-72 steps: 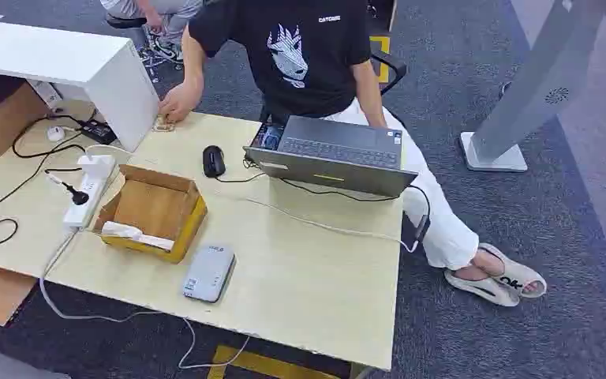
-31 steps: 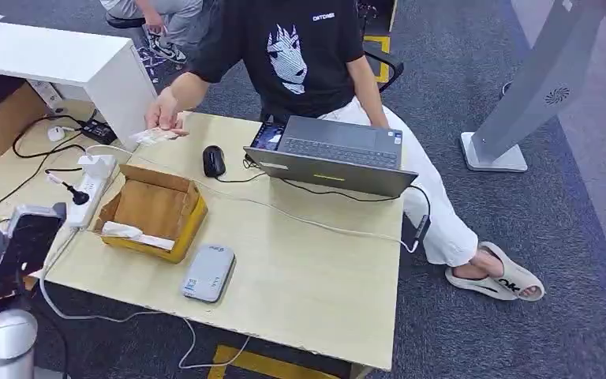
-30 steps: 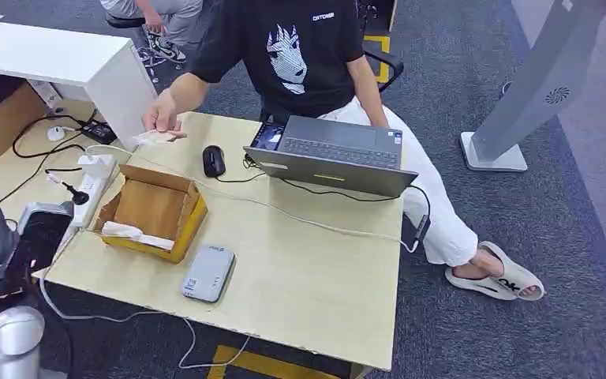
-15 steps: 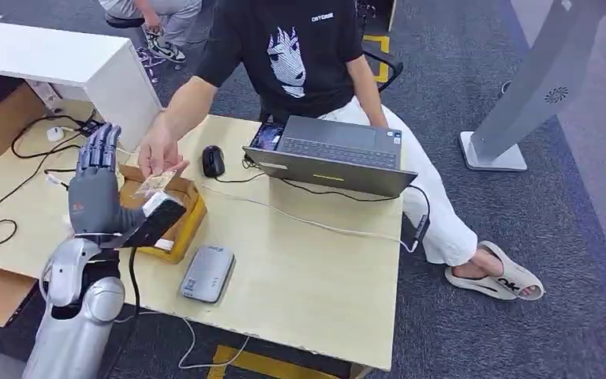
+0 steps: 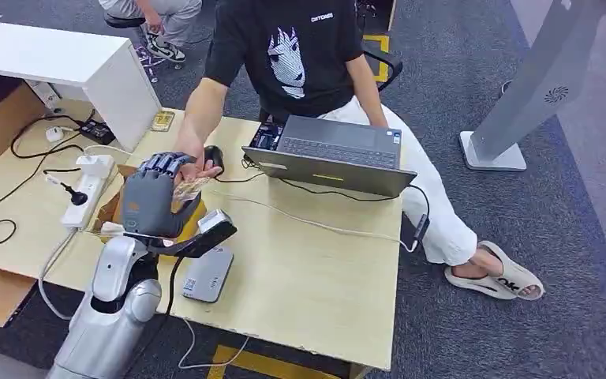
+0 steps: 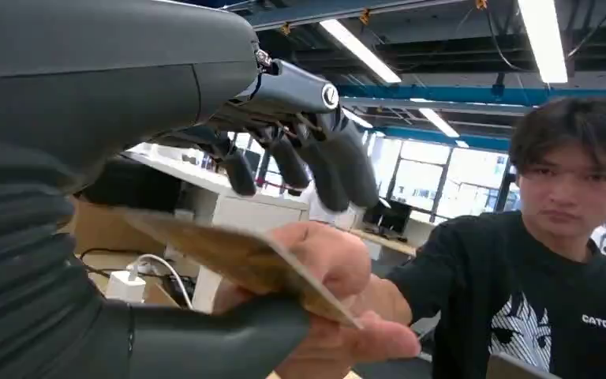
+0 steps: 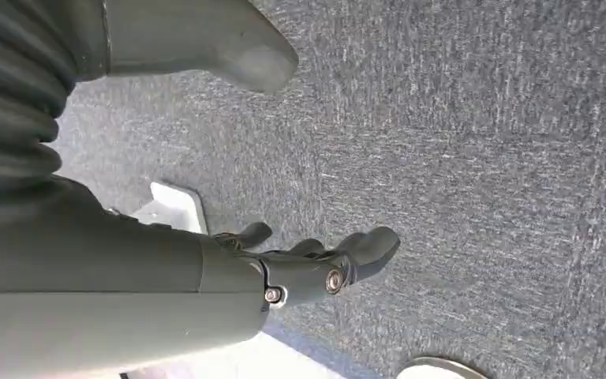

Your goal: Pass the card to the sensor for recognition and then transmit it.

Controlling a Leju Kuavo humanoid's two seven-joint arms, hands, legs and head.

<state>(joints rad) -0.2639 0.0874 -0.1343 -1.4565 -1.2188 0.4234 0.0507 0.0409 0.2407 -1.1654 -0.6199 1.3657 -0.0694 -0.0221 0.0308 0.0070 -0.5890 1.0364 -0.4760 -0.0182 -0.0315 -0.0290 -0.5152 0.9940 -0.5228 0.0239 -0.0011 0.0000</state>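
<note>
A person's hand (image 5: pixel 198 169) holds a tan card (image 5: pixel 191 188) out into my raised left hand (image 5: pixel 151 204), above the cardboard box (image 5: pixel 194 219). In the left wrist view the card (image 6: pixel 237 253) lies between my thumb (image 6: pixel 205 339) and my spread fingers (image 6: pixel 300 150), still pinched by the person's fingers (image 6: pixel 323 264). My fingers stand apart from the card. The grey card sensor (image 5: pixel 207 273) lies flat on the table, just nearer to me than the box. My right hand (image 7: pixel 308 268) hangs over the carpet, holding nothing, its fingers loosely bent.
A laptop (image 5: pixel 335 154) and a black mouse (image 5: pixel 215 156) sit at the table's far side, in front of the seated person. A power strip (image 5: pixel 87 185) with cables lies to the left. A second card (image 5: pixel 162 121) rests by the white cabinet (image 5: pixel 63 63).
My left arm has risen from the lower left and swung right over the box. The person picked a card up from the table's far corner and brought it to my hand.
</note>
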